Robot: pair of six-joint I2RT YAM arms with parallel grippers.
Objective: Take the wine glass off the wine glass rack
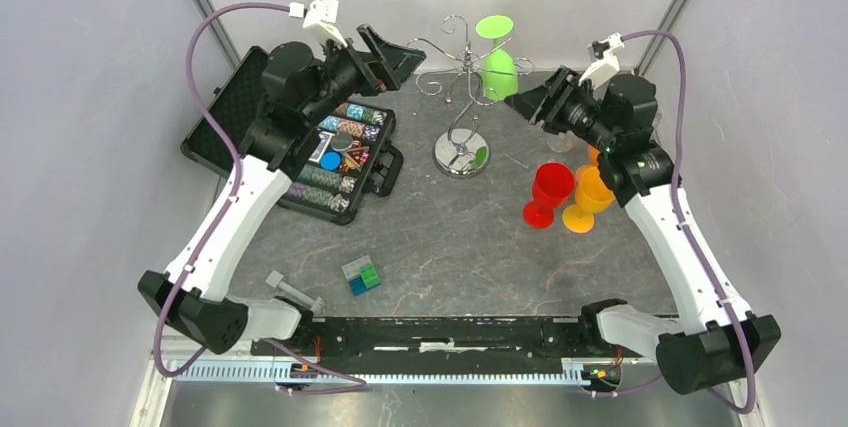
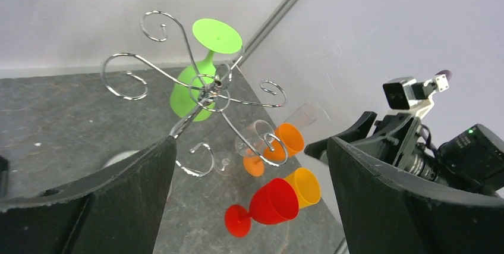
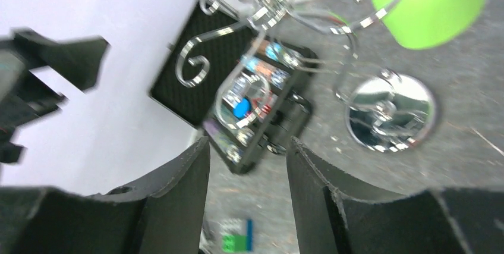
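A green wine glass (image 1: 499, 72) is hung upside down on the silver rack (image 1: 455, 152), at 1 o'clock from the rack's post. The left claw (image 2: 251, 144) is held wide apart at 9 o'clock from the rack top, with nothing in it. The right claw (image 3: 248, 144) is held apart too, at 3 o'clock, just beside the green glass but not around it. A red glass (image 1: 549, 192) and an orange glass (image 1: 588, 197) are stood at 4 o'clock from the rack's round foot.
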